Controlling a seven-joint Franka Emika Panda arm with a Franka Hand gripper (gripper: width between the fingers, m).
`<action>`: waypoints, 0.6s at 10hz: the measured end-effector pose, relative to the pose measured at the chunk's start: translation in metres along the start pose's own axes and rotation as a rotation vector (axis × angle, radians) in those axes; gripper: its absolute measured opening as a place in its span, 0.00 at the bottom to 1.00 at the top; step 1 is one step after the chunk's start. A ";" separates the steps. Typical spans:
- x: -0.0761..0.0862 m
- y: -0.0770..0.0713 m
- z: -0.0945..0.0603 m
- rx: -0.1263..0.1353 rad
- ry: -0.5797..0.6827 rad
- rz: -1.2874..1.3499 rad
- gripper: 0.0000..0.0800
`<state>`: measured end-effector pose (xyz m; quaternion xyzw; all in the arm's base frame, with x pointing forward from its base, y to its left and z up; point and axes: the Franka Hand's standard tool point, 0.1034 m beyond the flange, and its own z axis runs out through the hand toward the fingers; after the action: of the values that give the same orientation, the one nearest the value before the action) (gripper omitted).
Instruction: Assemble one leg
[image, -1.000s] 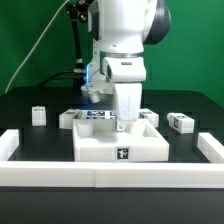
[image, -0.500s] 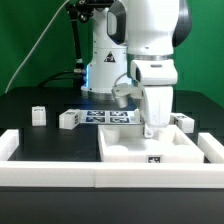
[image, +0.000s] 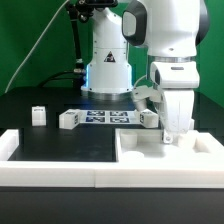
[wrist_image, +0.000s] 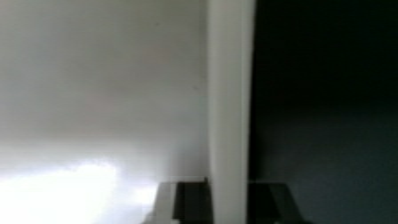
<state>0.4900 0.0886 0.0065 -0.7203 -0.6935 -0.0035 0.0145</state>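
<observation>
My gripper (image: 178, 136) is shut on the raised rim of the large white square panel (image: 148, 150), which lies flat at the front of the exterior view's right. In the wrist view the rim (wrist_image: 228, 90) runs between my two dark fingers (wrist_image: 187, 205), with the gripper (wrist_image: 228, 206) closed on it. Three small white tagged legs show on the black table: one (image: 38, 115) at the left, one (image: 68, 119) beside it, one (image: 149, 117) just behind the panel. A fourth leg is hidden behind my arm.
The marker board (image: 105, 116) lies in the middle in front of the robot base (image: 107, 70). A low white wall (image: 50, 171) borders the front, with raised ends at the left (image: 8, 143) and right (image: 210, 145).
My gripper has moved toward the exterior view's right, dragging the white panel with it from the front middle to the front right corner. The legs at the left have not moved.
</observation>
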 end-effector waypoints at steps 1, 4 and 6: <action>0.000 0.000 0.000 0.000 0.000 -0.001 0.08; 0.000 -0.001 0.000 0.001 0.000 0.000 0.31; -0.001 -0.001 0.000 0.002 0.000 0.000 0.49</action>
<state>0.4893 0.0881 0.0061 -0.7204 -0.6934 -0.0028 0.0149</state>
